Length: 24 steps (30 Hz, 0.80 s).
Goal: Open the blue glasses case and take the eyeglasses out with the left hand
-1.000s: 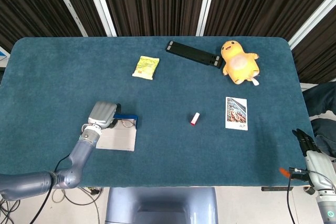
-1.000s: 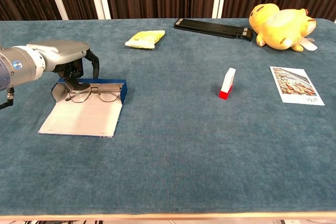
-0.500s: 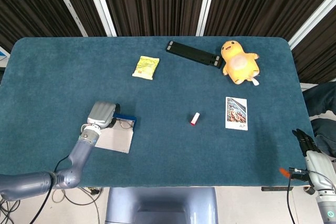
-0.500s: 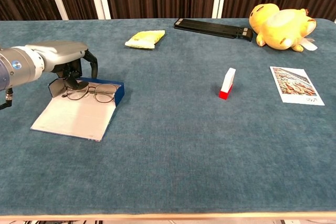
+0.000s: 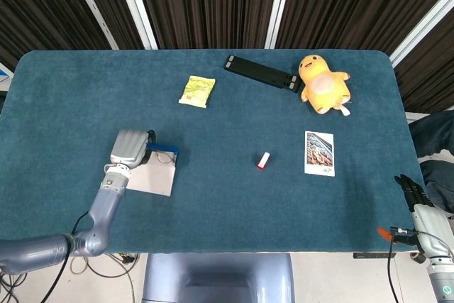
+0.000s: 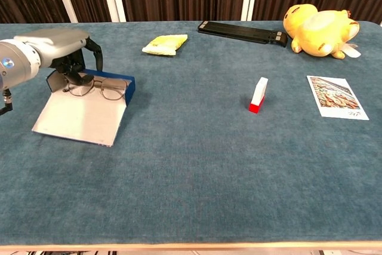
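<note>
At far left of the bench (image 6: 197, 165), left hand (image 6: 57, 46) curled over the left end of the glasses (image 6: 95, 88), pinching the case's back wall. Glasses lying in the open blue case (image 6: 89, 108), flap spread near. Further right: yellow packet (image 6: 165, 43), black bar (image 6: 242, 31), small red-white block (image 6: 258, 95), photo (image 6: 334, 97), plush duck (image 6: 317, 23). Right hand (image 5: 413, 191) at the near right edge, fingers straight, holding nothing.
</note>
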{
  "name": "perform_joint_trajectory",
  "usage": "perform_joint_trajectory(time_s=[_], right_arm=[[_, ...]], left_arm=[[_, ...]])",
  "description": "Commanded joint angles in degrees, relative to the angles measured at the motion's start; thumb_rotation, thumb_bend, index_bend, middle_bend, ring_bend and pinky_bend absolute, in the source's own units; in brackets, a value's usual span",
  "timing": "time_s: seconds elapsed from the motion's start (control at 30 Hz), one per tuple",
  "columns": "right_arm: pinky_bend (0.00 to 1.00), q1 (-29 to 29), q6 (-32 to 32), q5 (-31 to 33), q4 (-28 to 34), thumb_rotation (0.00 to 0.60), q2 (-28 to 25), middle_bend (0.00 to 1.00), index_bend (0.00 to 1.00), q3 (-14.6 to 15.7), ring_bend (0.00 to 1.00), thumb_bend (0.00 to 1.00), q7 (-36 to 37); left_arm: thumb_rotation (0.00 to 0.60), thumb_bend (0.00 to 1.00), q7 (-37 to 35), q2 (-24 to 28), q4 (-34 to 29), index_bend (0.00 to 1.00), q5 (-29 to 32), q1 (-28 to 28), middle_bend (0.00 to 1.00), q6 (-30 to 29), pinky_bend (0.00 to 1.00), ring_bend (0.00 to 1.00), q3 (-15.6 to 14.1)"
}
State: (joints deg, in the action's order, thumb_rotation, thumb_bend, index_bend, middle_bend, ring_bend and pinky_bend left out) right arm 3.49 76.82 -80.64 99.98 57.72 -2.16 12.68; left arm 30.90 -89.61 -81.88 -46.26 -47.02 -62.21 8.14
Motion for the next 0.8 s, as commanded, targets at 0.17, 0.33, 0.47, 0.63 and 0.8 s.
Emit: perform_joint_trajectory(time_s=[0.17, 0.33, 0.47, 0.63, 0.8], right_arm=[[0.2, 0.0, -0.1, 0.0, 0.1, 0.6, 0.0, 0.0, 0.0, 0.0, 0.0, 0.13, 0.0], [0.2, 0.0, -0.1, 0.1, 0.2, 0.6, -0.1, 0.0, 0.0, 0.0, 0.0, 0.13, 0.1], [0.2, 0.0, -0.1, 0.1, 0.3, 0.6, -0.1, 0.0, 0.0, 0.0, 0.0, 0.13, 0.1], [0.2, 0.0, -0.1, 0.1, 0.3, 0.6, -0.1, 0.0, 0.0, 0.0, 0.0, 0.13, 0.1], [0.2, 0.0, -0.1, 0.2, 0.3, 0.6, -0.1, 0.0, 0.0, 0.0, 0.0, 0.13, 0.2]], left_arm=[[0.6, 0.46, -6.2, -3.9, 6.9, 0.54, -8.5, 3.7, 0.97, -7.3, 1.0, 0.9, -0.4], [0.6, 0.46, -11.5, -7.2, 12.1, 0.54, -12.7, 5.7, 0.97, -10.4, 1.0, 0.9, -0.4], [0.6, 0.46, -14.5, -9.8, 16.7, 0.54, -15.6, 6.9, 0.97, -11.7, 1.0, 0.9, -1.0], [0.6, 0.46, -16.1, -11.9, 20.6, 0.54, -16.9, 7.9, 0.97, -11.2, 1.0, 0.9, -1.1], [0.6, 0.46, -16.8, -12.8, 22.6, 0.54, -18.1, 8.5, 0.97, -11.1, 1.0, 0.9, -0.6]])
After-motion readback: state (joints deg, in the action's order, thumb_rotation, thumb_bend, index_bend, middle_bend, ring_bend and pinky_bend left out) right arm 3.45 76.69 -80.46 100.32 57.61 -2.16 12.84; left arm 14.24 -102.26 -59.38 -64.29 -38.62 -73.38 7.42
